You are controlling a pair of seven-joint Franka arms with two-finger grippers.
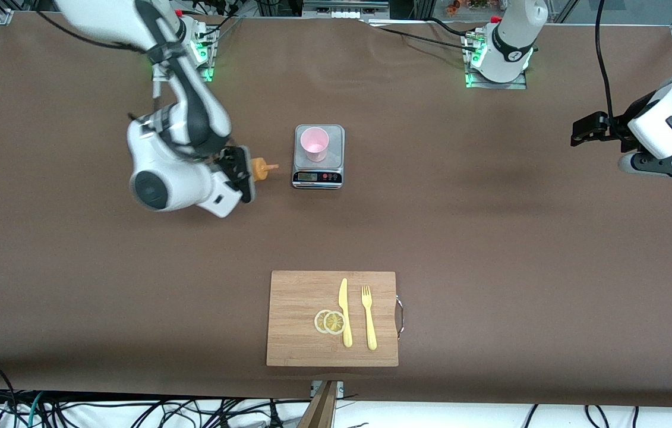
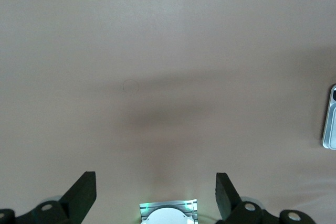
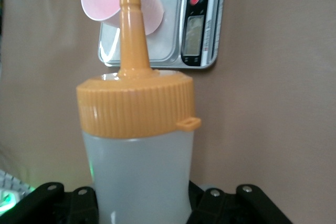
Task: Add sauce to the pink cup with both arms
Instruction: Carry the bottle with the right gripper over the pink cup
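The small translucent whitish plastic squeeze bottle with the orange nozzle cap (image 3: 137, 150) is pinched around its lower body by the right gripper (image 1: 239, 174) and held tipped on its side in the air, nozzle aimed at the pale pink tapered plastic cup (image 1: 314, 144), which stands on a small silver kitchen scale (image 1: 318, 175). The bottle is judged light and soft-walled, so a mid-body grip should dispense sauce when tightened, while the cup looks easily toppled. The left gripper (image 2: 156, 192) waits spread wide over bare table at its own end.

Bare table (image 1: 490, 208) lies open between scale (image 1: 318, 172) and cutting board (image 1: 332, 318); nothing obstructs.
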